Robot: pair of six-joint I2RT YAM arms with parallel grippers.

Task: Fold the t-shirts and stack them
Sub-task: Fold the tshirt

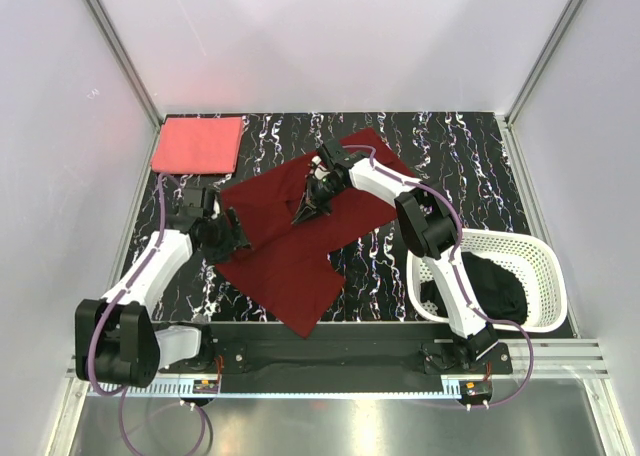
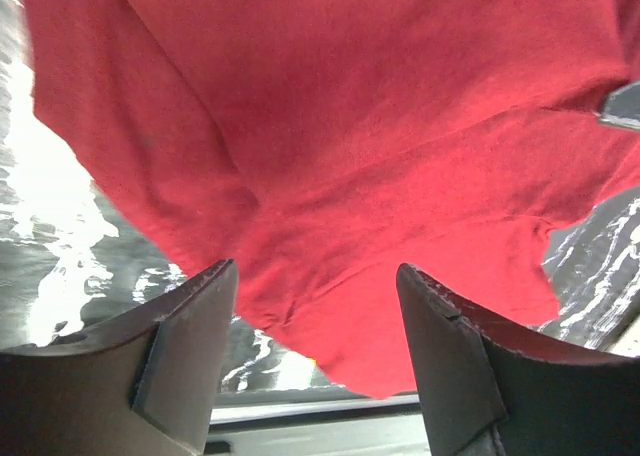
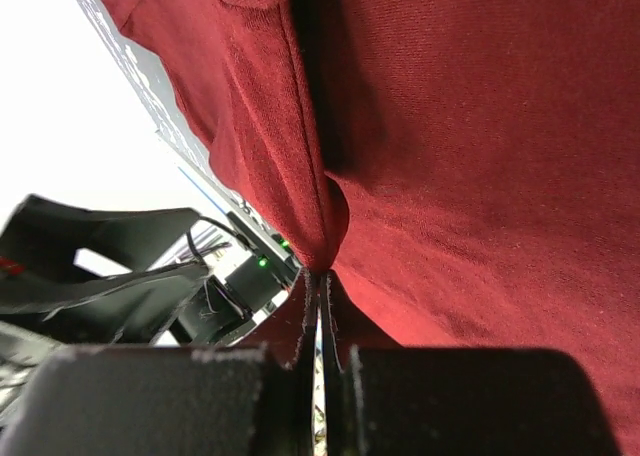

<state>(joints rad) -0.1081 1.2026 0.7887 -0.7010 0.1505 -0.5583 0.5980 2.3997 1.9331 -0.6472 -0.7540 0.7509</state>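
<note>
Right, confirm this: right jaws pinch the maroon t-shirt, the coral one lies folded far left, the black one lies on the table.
Not quite. The black t-shirt lies in the white lattice basket, not on the table, as the top external view shows. The right gripper does pinch the maroon t-shirt in its jaws, and the coral t-shirt lies folded far left.

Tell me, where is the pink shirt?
In the top view, the folded pink shirt lies in the far left corner of the table, just beyond the spread maroon shirt.
</note>
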